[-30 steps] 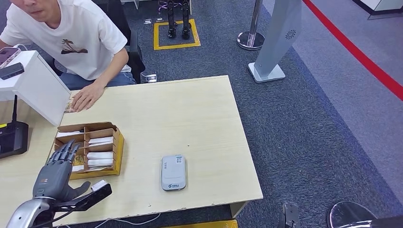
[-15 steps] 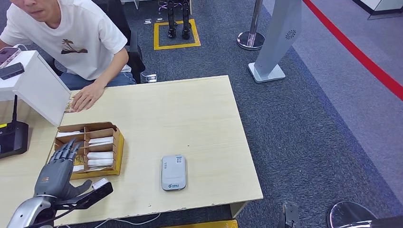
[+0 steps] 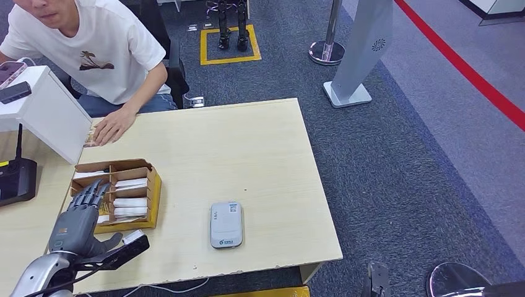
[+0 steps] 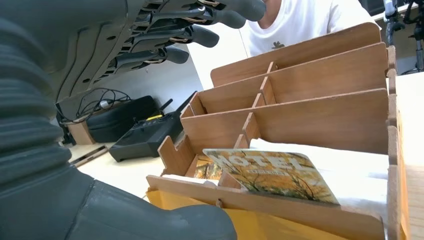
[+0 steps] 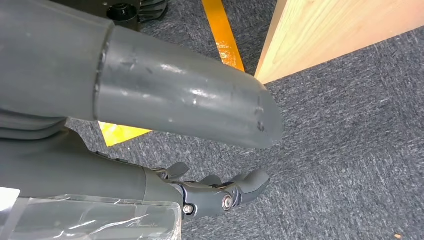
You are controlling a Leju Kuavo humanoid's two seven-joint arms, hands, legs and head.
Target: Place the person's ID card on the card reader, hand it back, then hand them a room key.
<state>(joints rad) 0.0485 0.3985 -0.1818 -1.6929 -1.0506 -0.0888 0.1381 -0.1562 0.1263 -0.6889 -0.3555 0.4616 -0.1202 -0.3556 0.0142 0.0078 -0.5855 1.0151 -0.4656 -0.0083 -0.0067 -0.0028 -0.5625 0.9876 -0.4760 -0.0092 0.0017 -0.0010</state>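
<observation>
Compared with a second earlier, the left hand [image 3: 77,216] had crept a bit further forward over the near-left corner of the wooden organizer box [image 3: 153,192], fingers spread and holding nothing. Everything else on the table [image 3: 247,154] sat exactly where it was.

That box was split into small compartments. From the head view most of them held white card sleeves [image 3: 130,183], lying flat. The left wrist view got right up close: a key card printed MOTEL [image 4: 272,176] with an autumn-tree picture leaned tilted in the nearest compartment, resting against white sleeves behind it.

A grey card reader [image 3: 226,224] lay on the table well to the right of the box. The person's hand [image 3: 111,127] rested flat at the far edge; couldn't make out the ID card anywhere.

The right hand [image 5: 220,192] hung beside the table above the carpet, fingers loosely curled on nothing.
</observation>
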